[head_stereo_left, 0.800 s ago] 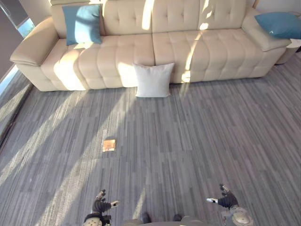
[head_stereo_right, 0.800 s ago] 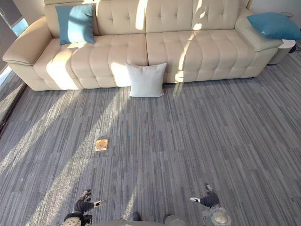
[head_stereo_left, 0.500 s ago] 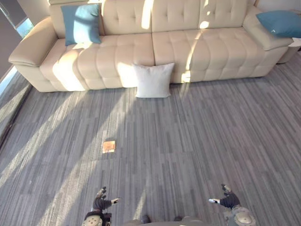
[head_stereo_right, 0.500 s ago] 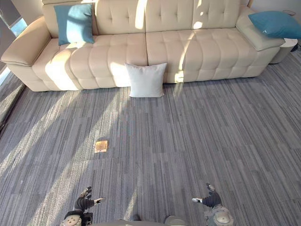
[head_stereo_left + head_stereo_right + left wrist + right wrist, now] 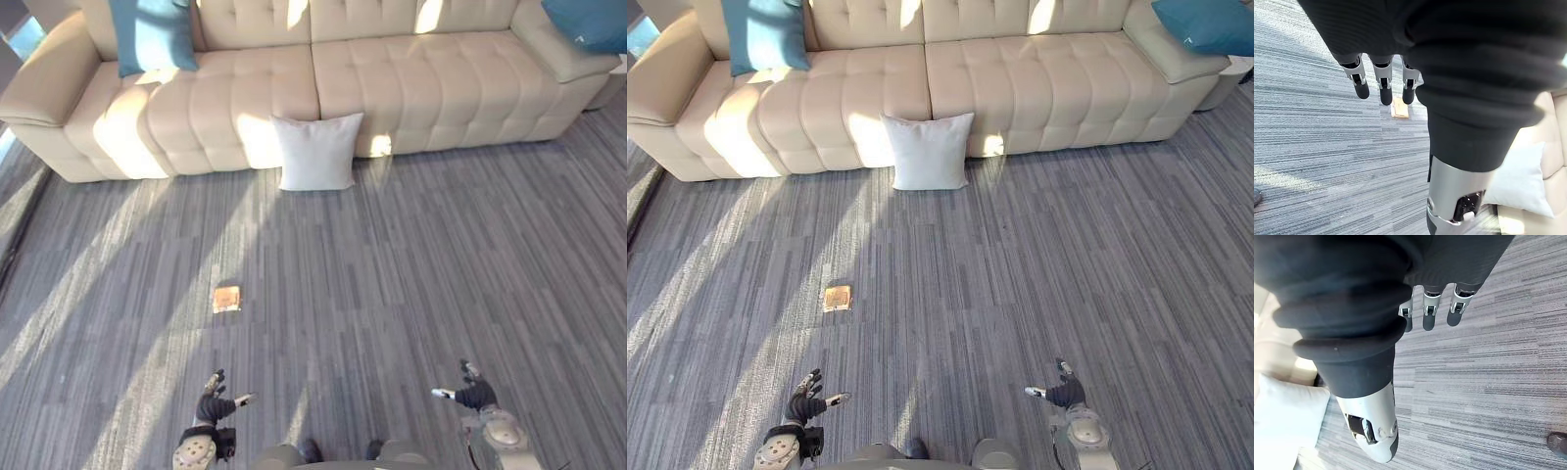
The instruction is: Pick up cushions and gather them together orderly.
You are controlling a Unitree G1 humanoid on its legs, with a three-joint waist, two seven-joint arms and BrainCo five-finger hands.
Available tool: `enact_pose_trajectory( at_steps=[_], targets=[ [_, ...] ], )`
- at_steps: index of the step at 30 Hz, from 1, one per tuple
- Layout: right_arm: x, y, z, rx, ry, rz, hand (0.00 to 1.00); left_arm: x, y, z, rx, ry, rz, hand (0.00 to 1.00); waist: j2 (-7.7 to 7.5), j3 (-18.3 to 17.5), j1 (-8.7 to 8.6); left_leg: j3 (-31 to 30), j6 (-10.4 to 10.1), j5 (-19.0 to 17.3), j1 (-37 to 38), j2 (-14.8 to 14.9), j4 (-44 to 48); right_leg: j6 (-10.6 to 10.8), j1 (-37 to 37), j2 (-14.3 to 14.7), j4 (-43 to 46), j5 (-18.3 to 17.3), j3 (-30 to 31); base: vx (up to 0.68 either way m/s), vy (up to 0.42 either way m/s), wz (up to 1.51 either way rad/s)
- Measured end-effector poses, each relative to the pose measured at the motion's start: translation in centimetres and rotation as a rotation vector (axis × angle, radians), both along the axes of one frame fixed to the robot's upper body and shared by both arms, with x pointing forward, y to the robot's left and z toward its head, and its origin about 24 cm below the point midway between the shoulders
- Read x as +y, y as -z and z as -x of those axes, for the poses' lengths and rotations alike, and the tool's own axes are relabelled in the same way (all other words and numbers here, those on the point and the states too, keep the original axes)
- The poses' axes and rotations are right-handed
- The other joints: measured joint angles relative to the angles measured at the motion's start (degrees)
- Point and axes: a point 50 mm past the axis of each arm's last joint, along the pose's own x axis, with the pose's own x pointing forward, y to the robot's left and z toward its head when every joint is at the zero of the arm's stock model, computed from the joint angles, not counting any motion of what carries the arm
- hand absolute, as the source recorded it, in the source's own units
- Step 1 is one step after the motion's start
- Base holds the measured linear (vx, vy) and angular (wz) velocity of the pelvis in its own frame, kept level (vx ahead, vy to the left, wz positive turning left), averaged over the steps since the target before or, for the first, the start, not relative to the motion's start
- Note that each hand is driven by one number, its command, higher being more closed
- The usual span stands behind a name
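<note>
A white cushion stands on the carpet, leaning against the front of the cream sofa. A blue cushion leans on the sofa's backrest at its left end. Another blue cushion lies on the sofa's right armrest. My left hand hangs low over the floor at the lower left, fingers straight and holding nothing. My right hand hangs at the lower right, also open and holding nothing. Both are far from the cushions. The white cushion also shows past my left hand in the left wrist view.
A small orange-brown square lies on the grey striped carpet left of centre. A round pale side table stands beside the sofa's right end. Sunlight falls in bands across the sofa and the floor.
The whole picture has shifted: the sofa and cushions sit higher in the view, so the camera has moved. Both hands remain low and open.
</note>
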Motion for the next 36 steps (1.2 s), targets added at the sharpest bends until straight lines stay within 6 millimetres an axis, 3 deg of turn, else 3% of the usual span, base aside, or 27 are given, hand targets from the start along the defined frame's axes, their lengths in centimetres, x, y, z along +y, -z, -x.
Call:
enact_pose_trajectory(
  at_steps=[2, 5, 7, 8, 9, 10, 11, 12, 13, 14, 15, 18, 20, 22, 23, 24, 25, 27, 28, 29, 30, 31, 32, 33, 34, 35, 36],
  targets=[
    [0.2, 0.5, 0.9, 0.021, 0.021, -0.023, 0.0, 0.2, 0.0, 0.0, 0.006, 0.016, -0.016, 0.0, 0.81, 1.0, -0.6, -1.2, -0.1, -1.3, 3.4, 0.2, -0.5, -1.2, -4.0, -0.7, 3.5, -3.4, -1.7, 0.28, 0.082, 0.23],
    [0.2, 0.4, 0.6, 0.018, 0.01, -0.02, 0.0, 0.1, -0.6, -1.6, -0.032, 0.026, -0.026, 0.0, 3.0, 3.3, -2.23, -3.9, -0.5, -1.2, 6.9, 3.4, -2.3, -3.3, -9.7, 1.1, -4.8, -3.7, -7.5, 0.35, -0.015, 0.56],
    [0.5, 0.4, 0.7, 0.024, -0.01, -0.021, 0.0, 0.0, -1.1, -2.9, -0.067, 0.036, -0.028, 0.0, 2.71, 4.6, -3.27, -6.0, -4.6, 0.1, 9.2, 5.0, -3.6, -3.9, -13.6, 3.1, -21.6, 5.3, -9.4, 0.44, -0.115, 0.62],
    [0.5, 0.5, 0.8, 0.025, -0.009, -0.022, 0.0, -0.1, -1.1, -3.1, -0.071, 0.037, -0.028, 0.0, 2.08, 4.6, -3.33, -6.2, -5.3, 0.1, 10.3, 5.0, -4.0, -4.3, -13.9, 3.3, -25.9, 8.3, -9.1, 0.53, -0.16, 0.54],
    [0.5, 0.6, 1.1, 0.034, -0.007, -0.022, 0.0, -0.1, -1.0, -3.0, -0.066, 0.036, -0.027, 0.0, 0.48, 4.3, -3.47, -7.4, -7.8, -0.8, 12.3, 4.9, -4.0, -5.8, -14.0, 3.5, -31.0, 14.6, -8.2, 0.59, -0.209, 0.43],
    [0.3, 0.7, 1.4, 0.042, -0.002, -0.019, 0.0, -0.2, -0.8, -2.8, -0.054, 0.035, -0.023, 0.0, 0.58, 4.4, -3.52, -8.1, -8.6, -1.2, 13.4, 5.4, -3.7, -8.1, -14.0, 3.3, -29.2, 19.7, -6.8, 0.61, -0.24, 0.5],
    [0.1, 0.5, 1.0, 0.032, 0.002, -0.015, 0.0, -0.7, -0.6, -3.0, -0.047, 0.041, -0.01, 0.0, 1.6, 4.8, -3.77, -9.2, -10.3, -0.5, 13.5, 7.2, -0.9, -10.7, -15.2, 3.0, -22.3, 16.8, -7.0, 0.7, -0.301, 0.41],
    [0.2, 0.3, 0.4, 0.015, 0.002, -0.019, 0.0, -0.8, -0.6, -3.1, -0.047, 0.042, -0.006, 0.0, 1.87, 5.0, -4.2, -10.1, -14.1, 2.3, 11.5, 8.1, 5.1, -11.2, -15.0, 2.5, -18.5, 13.2, -7.8, 0.6, -0.277, 0.31],
    [0.3, 0.2, 0.2, 0.008, 0.001, -0.02, 0.0, -0.9, -0.5, -3.0, -0.044, 0.04, -0.003, 0.0, 2.02, 5.0, -4.22, -10.3, -15.2, 4.7, 9.9, 9.0, 9.8, -11.4, -14.1, 2.6, -17.6, 11.5, -8.0, 0.6, -0.293, 0.2],
    [0.3, 0.1, -0.1, -0.001, 0.003, -0.024, 0.0, -1.1, -0.2, -2.8, -0.031, 0.036, 0.004, 0.0, 2.23, 5.2, -4.1, -10.3, -16.6, 11.7, 6.1, 11.0, 20.7, -11.6, -10.7, 3.0, -18.1, 8.9, -8.2, 0.62, -0.304, 0.11],
    [0.2, 0.0, -0.3, -0.008, 0.013, -0.028, 0.0, -1.4, -0.1, -2.6, -0.023, 0.034, 0.014, 0.0, 2.64, 5.5, -3.7, -9.8, -17.1, 13.6, 1.4, 14.0, 32.8, -11.5, -5.9, 4.3, -20.7, 7.8, -8.6, 0.59, -0.285, 0.04],
    [0.2, -0.2, -0.6, -0.03, 0.033, -0.047, 0.0, -1.5, 0.1, -2.4, -0.016, 0.026, 0.022, 0.0, 1.82, 6.0, -2.1, -4.7, -11.5, 8.7, -7.4, 17.3, 44.2, -11.5, 6.7, 7.1, -30.9, 7.5, -8.0, 0.5, -0.19, -0.18],
    [-0.1, -0.3, -0.6, -0.04, 0.055, -0.054, 0.0, -1.4, 0.1, -2.4, -0.02, 0.022, 0.021, 0.0, 1.5, 6.3, -1.59, -1.2, -9.0, 7.2, -13.0, 17.2, 39.3, -10.9, 11.9, 7.9, -36.2, 7.8, -7.1, 0.42, -0.079, -0.21],
    [-0.2, -0.4, -0.8, -0.052, 0.084, -0.066, 0.0, -1.3, 0.2, -2.1, -0.013, 0.009, 0.022, 0.0, 1.38, 6.4, -1.06, -0.8, -8.7, 7.0, -17.4, 15.6, 27.5, -10.2, 15.3, 8.2, -39.1, 7.8, -6.2, 0.44, 0.005, -0.35],
    [-0.3, -0.4, -0.8, -0.057, 0.096, -0.067, 0.0, -1.3, 0.2, -1.9, -0.011, -0.001, 0.026, 0.0, 1.35, 6.5, -0.62, -2.0, -9.1, 7.5, -18.5, 13.8, 19.1, -9.5, 16.6, 8.1, -40.0, 7.4, -5.5, 0.41, 0.064, -0.42],
    [-0.4, -0.4, -0.7, -0.055, 0.105, -0.06, 0.0, -1.4, 0.3, -1.8, -0.008, -0.007, 0.032, 0.0, 1.34, 6.5, 0.06, -5.1, -10.9, 9.9, -19.1, 11.5, 7.0, -8.5, 18.4, 8.3, -41.5, 7.1, -4.7, 0.48, 0.154, -0.57],
    [-0.5, -0.3, -0.4, -0.049, 0.113, -0.052, 0.0, -1.6, 0.5, -1.4, 0.001, -0.011, 0.038, 0.0, 2.12, 6.3, 0.2, -8.2, -10.9, 13.9, -19.4, 10.4, -1.4, -6.5, 20.6, 9.0, -42.6, 5.7, -4.0, 0.49, 0.198, -0.56],
    [-0.2, -0.1, -0.1, -0.04, 0.116, -0.057, 0.0, -1.6, 0.8, -0.8, 0.019, -0.018, 0.04, 0.0, 2.41, 5.6, 0.52, -9.9, -8.4, 18.0, -19.4, 9.9, 1.3, -5.0, 21.8, 8.5, -41.2, 3.1, -2.4, 0.46, 0.247, -0.46],
    [0.4, 0.4, 0.7, -0.017, 0.12, -0.074, 0.0, -1.5, 0.9, -0.3, 0.032, -0.023, 0.04, 0.0, -0.41, 4.7, 0.72, -10.1, -4.0, 15.7, -20.3, 7.8, 7.9, -2.8, 20.7, 4.8, -33.8, -2.6, -0.8, 0.4, 0.218, -0.33],
    [0.4, 0.5, 0.9, -0.013, 0.122, -0.077, 0.0, -1.5, 0.9, -0.3, 0.033, -0.024, 0.041, 0.0, -0.86, 4.6, 0.69, -9.8, -3.8, 15.3, -20.3, 7.4, 8.6, -2.4, 20.4, 4.3, -32.0, -3.2, -0.5, 0.5, 0.201, -0.26],
    [0.8, 0.8, 1.3, 0.001, 0.124, -0.086, 0.0, -1.7, 1.1, -0.3, 0.044, -0.019, 0.043, 0.0, -2.08, 4.3, 0.62, -8.9, -3.7, 12.2, -19.4, 6.3, 10.4, -1.1, 17.1, 1.8, -22.8, -3.5, 0.7, 0.49, 0.175, -0.17],
    [1.3, 0.9, 1.2, 0.002, 0.111, -0.096, 0.0, -1.6, 1.1, -0.4, 0.047, -0.015, 0.039, 0.0, -2.82, 4.1, 0.51, -8.0, -2.8, 10.1, -17.6, 5.3, 10.7, 2.0, 12.5, -0.6, -11.5, -0.6, 2.1, 0.6, 0.217, -0.2],
    [1.6, 1.0, 1.2, 0.006, 0.103, -0.101, 0.0, -1.5, 1.1, -0.4, 0.047, -0.015, 0.036, 0.0, -3.13, 4.2, 0.4, -7.6, -2.2, 9.1, -16.2, 4.9, 10.5, 2.8, 9.9, -1.7, -5.9, 2.2, 2.7, 0.6, 0.228, -0.23],
    [2.0, 1.1, 1.2, 0.012, 0.098, -0.113, 0.0, -1.3, 1.1, -0.3, 0.053, -0.012, 0.03, 0.0, -3.08, 4.3, 0.13, -6.9, -1.9, 7.8, -12.9, 4.7, 10.0, 2.8, 6.1, -3.2, 3.6, 5.0, 3.6, 0.52, 0.129, -0.19],
    [2.2, 1.2, 1.3, 0.017, 0.096, -0.119, 0.0, -1.3, 1.0, -0.4, 0.055, 0.008, 0.021, 0.0, -2.55, 4.5, 0.02, -6.8, -1.7, 6.2, -8.9, 4.8, 8.9, 0.7, 3.8, -3.1, 8.1, 2.7, 3.4, 0.5, 0.099, -0.14],
    [2.4, 1.3, 1.3, 0.02, 0.084, -0.119, 0.0, -1.2, 1.0, -0.4, 0.055, 0.012, 0.014, 0.0, -2.38, 4.6, -0.03, -6.8, -1.8, 6.1, -6.9, 4.7, 7.7, 0.1, 2.9, -2.8, 8.2, 1.4, 2.9, 0.49, 0.054, -0.04],
    [2.7, 1.3, 1.3, 0.027, 0.058, -0.117, 0.0, -1.0, 0.9, -0.7, 0.048, 0.017, 0.008, 0.0, -1.27, 4.9, -0.32, -6.8, -1.8, 6.1, -3.4, 5.0, 5.1, -2.3, 0.8, -1.7, 5.4, -0.4, 1.4, 0.39, 0.02, 0.0]
  ],
)
